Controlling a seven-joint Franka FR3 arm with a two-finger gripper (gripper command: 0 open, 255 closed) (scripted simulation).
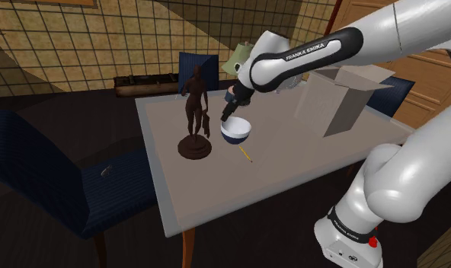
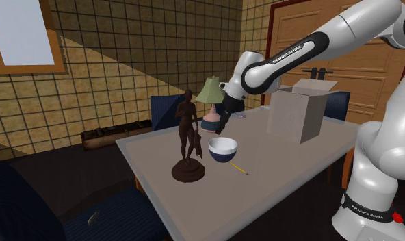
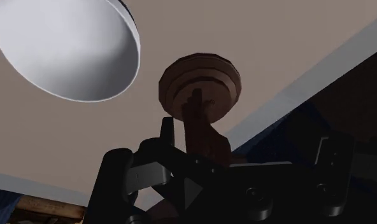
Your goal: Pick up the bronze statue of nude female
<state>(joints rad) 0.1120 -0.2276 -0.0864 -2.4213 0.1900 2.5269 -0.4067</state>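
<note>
Tiled-wall room, grey desk. The dark brown female statue on a round base stands upright near the desk's edge at the shoulder view's left, ungrasped. The black pincer hangs spread above the neighbouring white, blue-sided bowl. Approach, grip and lift remain.

The arm is wearing smooth, glossy white shells, rounded and swelling at each joint. A black sleeve is wrapping the forearm, and white lettering reading FRANKA EMIKA is running along it. Lower down, a thin dark ring is carrying the same name around the bottom segment, with a small red button sitting beside it. The claw is showing all black, and round screw heads are dotting its housing.
</note>
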